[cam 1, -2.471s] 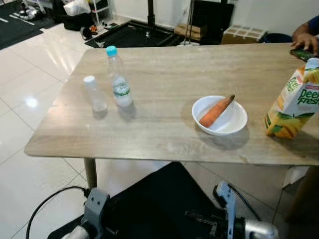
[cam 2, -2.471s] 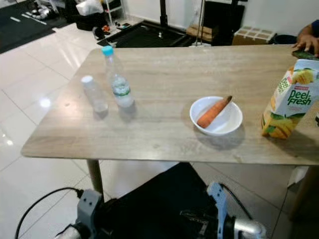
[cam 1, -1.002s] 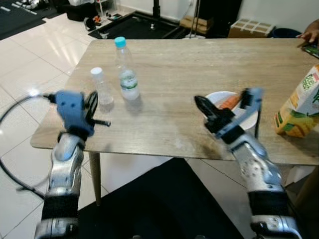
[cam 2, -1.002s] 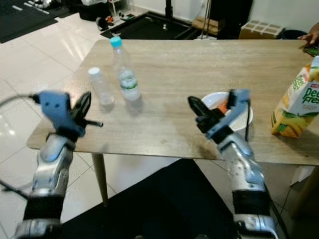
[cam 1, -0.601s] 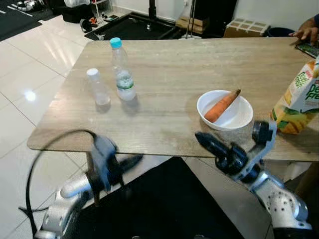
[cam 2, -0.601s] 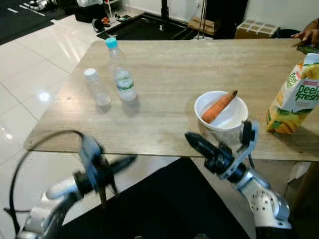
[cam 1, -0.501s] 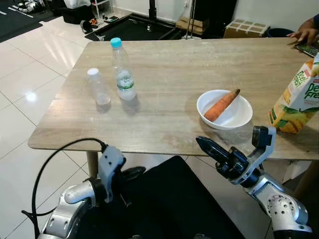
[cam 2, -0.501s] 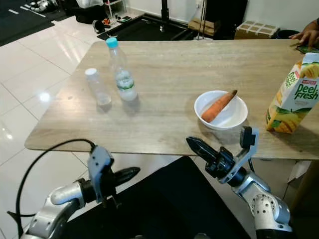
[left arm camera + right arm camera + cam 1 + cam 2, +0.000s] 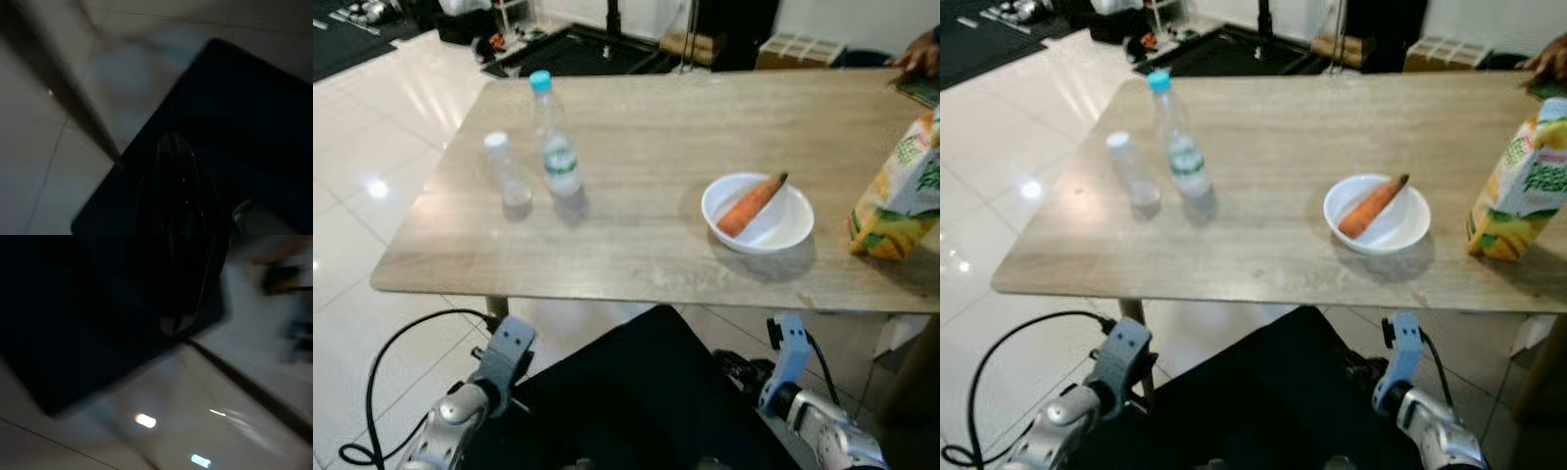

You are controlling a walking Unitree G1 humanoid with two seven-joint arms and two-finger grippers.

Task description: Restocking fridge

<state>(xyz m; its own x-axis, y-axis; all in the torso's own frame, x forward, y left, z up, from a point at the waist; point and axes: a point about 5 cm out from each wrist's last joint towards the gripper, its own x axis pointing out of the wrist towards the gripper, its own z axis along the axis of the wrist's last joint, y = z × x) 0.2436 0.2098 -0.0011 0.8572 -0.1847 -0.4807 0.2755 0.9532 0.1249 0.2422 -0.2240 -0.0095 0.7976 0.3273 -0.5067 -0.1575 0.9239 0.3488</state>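
From the head camera I record a wooden table (image 9: 646,127) across the upper and middle frame, standing on white floor tiles (image 9: 352,186). At centre left on its top I note a small clear bottle (image 9: 503,173) with a white cap, upright, and just right of it a taller water bottle (image 9: 553,142) with a blue cap, also upright; the two stand near each other but apart. Right of centre sits a white bowl (image 9: 783,230) with a carrot (image 9: 751,205) lying tilted inside it, its tip over the far rim. At the right edge stands a juice carton (image 9: 901,191), close to the bowl but not touching, partly cut off by the frame. In the upper right corner a person's hand (image 9: 920,54) rests at the far table edge. Along the bottom I see my left arm (image 9: 470,416) low at lower left, below the table's near edge, with a black cable looping off it, and my right arm (image 9: 803,406) at lower right, likewise below the tabletop. A black mat (image 9: 626,392) lies between them. The left wrist view is dark and blurred: I make out the left gripper (image 9: 171,186) over the mat and tiles, but I cannot tell its opening. The right wrist view is too dark and smeared; I cannot tell that hand's state either.
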